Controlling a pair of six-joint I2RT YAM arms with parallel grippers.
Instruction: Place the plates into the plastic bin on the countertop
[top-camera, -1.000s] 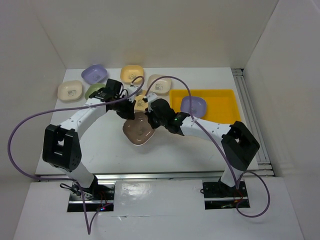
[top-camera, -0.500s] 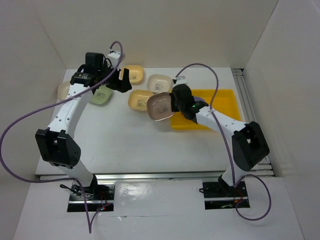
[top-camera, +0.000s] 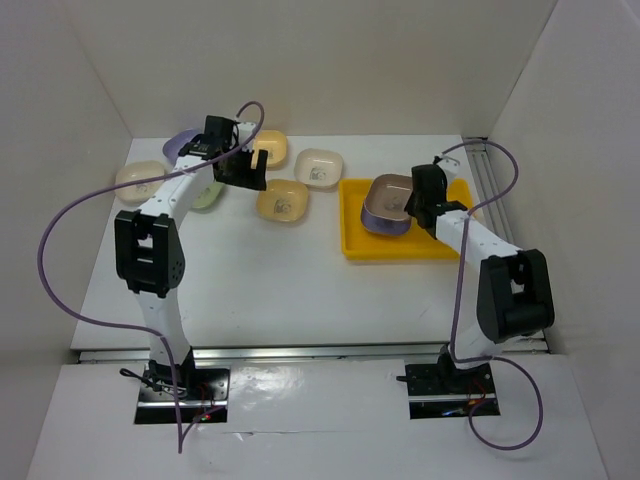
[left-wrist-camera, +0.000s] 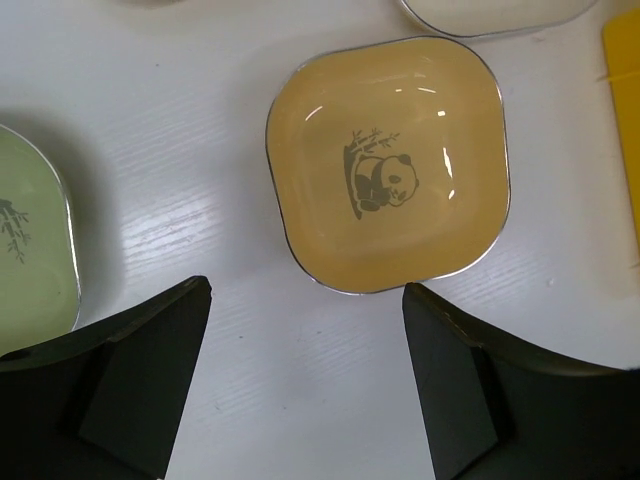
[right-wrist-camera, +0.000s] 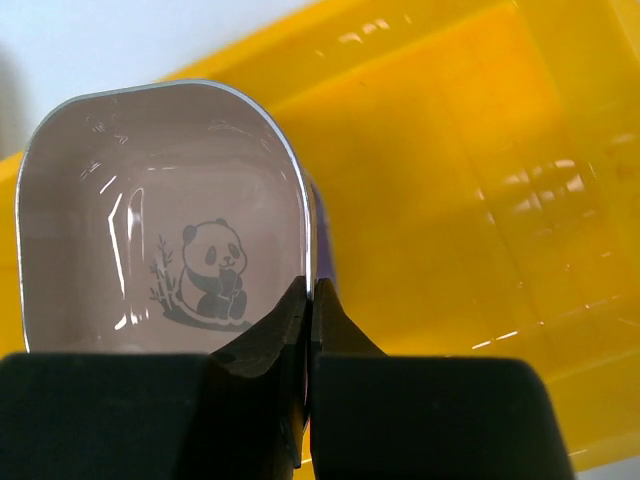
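Note:
My right gripper (right-wrist-camera: 308, 290) is shut on the rim of a mauve-brown plate (right-wrist-camera: 160, 220) with a panda mark. It holds that plate (top-camera: 390, 195) over the left part of the yellow plastic bin (top-camera: 450, 235), above a lavender plate (top-camera: 385, 224) lying in the bin. My left gripper (left-wrist-camera: 307, 290) is open and empty over the white countertop (left-wrist-camera: 300, 400), just to the back left of a yellow panda plate (left-wrist-camera: 390, 165). In the top view this gripper (top-camera: 245, 168) hangs among the loose plates at the back left.
Loose on the countertop are a yellow plate (top-camera: 282, 200), a cream plate (top-camera: 320, 167), another yellow plate (top-camera: 270, 147), a green plate (top-camera: 205, 192), a cream plate (top-camera: 138, 180) and a partly hidden lavender plate (top-camera: 180, 146). A metal rail (top-camera: 500, 220) runs along the right edge.
The right arm has carried the mauve-brown plate from mid-table rightward to over the bin. The left gripper has opened and swung to the back left, then settled near the yellow plate.

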